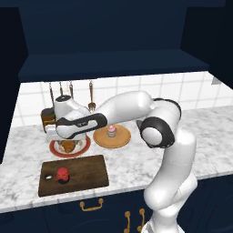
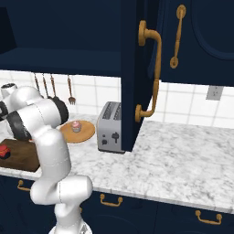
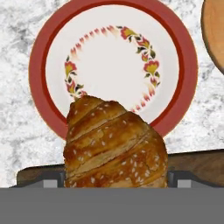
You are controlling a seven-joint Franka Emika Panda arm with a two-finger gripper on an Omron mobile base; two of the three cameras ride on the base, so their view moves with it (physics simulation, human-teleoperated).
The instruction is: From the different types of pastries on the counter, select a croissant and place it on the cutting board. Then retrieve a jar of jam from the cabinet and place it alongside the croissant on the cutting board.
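Note:
The golden-brown croissant (image 3: 114, 146) sits between my gripper's (image 3: 116, 181) fingertips (image 3: 181, 180), and the jaws are shut on its sides. It hangs close to the camera, above the red-rimmed floral plate (image 3: 183, 65), whose middle is bare. From the left base view my gripper (image 1: 68, 140) hovers over that plate (image 1: 84, 146) with the croissant (image 1: 68, 146) just under it. In front of the plate lies the dark cutting board (image 1: 86, 175), with the red jar of jam (image 1: 62, 174) standing on it. The cabinet (image 1: 113, 63) recess is above.
A pink-frosted cupcake (image 1: 112, 131) stands on a tan round plate (image 1: 124, 139) right of my hand. A brown jar (image 1: 47, 117) is behind the red-rimmed plate by the wall with hanging utensils (image 1: 91, 98). A toaster (image 2: 111, 128) and an open cabinet door (image 2: 137, 73) are farther right.

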